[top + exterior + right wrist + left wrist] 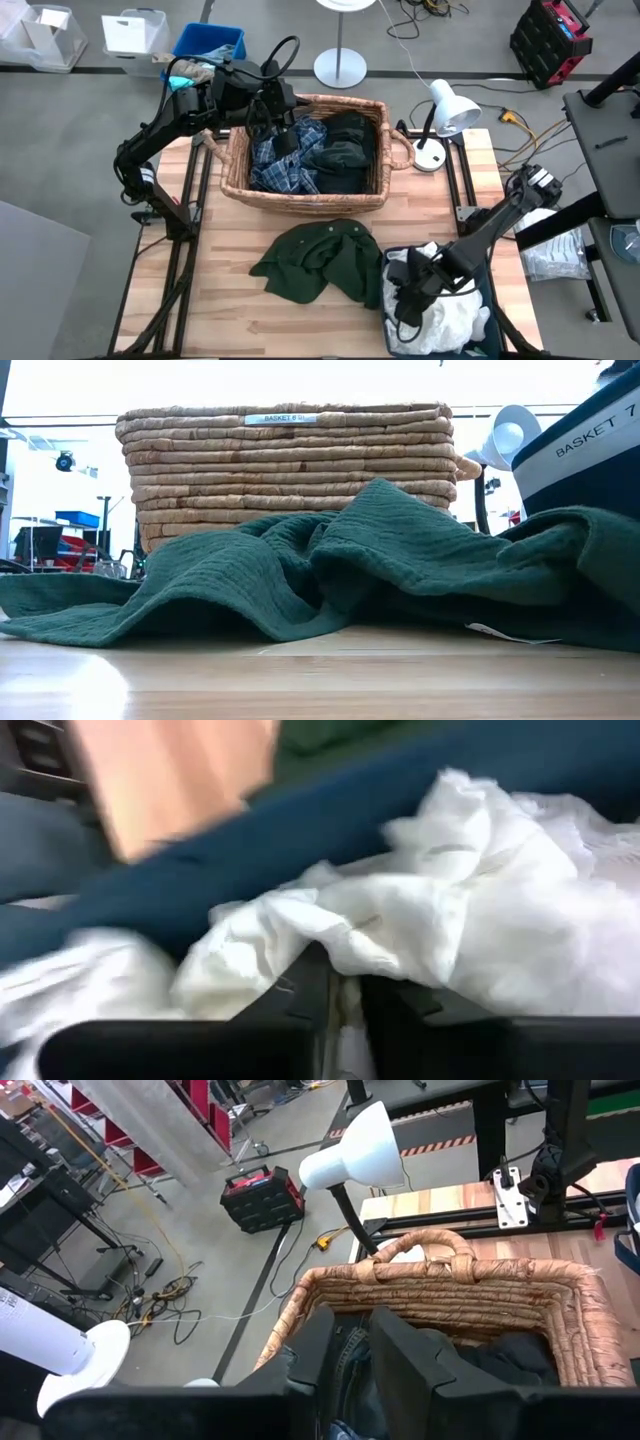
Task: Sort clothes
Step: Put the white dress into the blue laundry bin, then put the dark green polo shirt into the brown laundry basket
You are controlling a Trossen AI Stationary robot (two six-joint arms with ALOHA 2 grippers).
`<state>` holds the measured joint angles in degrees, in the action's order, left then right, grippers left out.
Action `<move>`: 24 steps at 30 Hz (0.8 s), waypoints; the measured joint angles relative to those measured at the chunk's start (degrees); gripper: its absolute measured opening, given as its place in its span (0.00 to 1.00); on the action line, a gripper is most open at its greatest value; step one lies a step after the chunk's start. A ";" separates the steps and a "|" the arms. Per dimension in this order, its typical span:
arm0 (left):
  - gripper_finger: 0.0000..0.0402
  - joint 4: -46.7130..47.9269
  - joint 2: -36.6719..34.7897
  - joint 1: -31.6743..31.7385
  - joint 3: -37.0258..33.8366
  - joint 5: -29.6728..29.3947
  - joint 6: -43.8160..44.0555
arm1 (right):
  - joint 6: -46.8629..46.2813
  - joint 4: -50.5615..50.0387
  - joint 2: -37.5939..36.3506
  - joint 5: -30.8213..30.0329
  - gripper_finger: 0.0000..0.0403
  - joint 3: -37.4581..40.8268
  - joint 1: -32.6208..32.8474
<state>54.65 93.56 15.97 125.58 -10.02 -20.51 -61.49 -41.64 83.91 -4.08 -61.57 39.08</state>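
A wicker basket (305, 103) at the table's far side holds a navy plaid garment (285, 172) and dark garments (345, 150). My left gripper (285, 138) hangs over the basket, holding nothing. A dark green garment (320, 260) lies crumpled on the wood in front of the basket (290, 460), filling the low view (330, 570). White garments (452, 315) are piled in a blue bin (386, 262) at the near right. My right gripper (405, 305) is down in that bin, shut on white cloth. My left gripper is above the plaid garment (352, 1368) with a narrow gap between its two fingers, coming from above at a slant. The cloth lies in the basket below the fingers. My right gripper has a fold of a white garment (322, 958) in the narrow gap between its two fingers, which slant steeply down into the bin. One layer or several, I cannot tell. The garment rests slack on the white pile (520, 910).
A white desk lamp (445, 112) stands at the far right of the table, beside the basket's handle (400, 150). The blue bin's wall (590, 450) rises at the right of the low view. Bare wood (230, 310) lies at the near left.
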 joint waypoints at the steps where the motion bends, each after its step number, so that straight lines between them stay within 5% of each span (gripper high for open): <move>1: 0.12 0.00 0.00 0.02 0.00 0.00 0.00 | 0.01 -0.73 -0.47 0.07 0.13 -1.01 0.01; 16: 0.12 -0.09 0.00 0.07 0.00 0.00 0.54 | -1.34 -20.76 -6.02 1.97 0.34 -16.54 0.30; 19: 0.12 -0.09 0.00 0.05 0.00 0.10 2.27 | 0.40 -27.08 -8.36 -3.44 0.34 -18.64 0.30; 24: 0.12 6.32 -0.04 -0.79 0.02 6.70 6.00 | 1.73 -35.26 -14.30 -20.98 0.32 -19.29 -1.17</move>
<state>60.97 93.52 15.18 125.60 -3.32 -14.52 -59.76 -76.90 69.62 -25.06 -80.85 37.90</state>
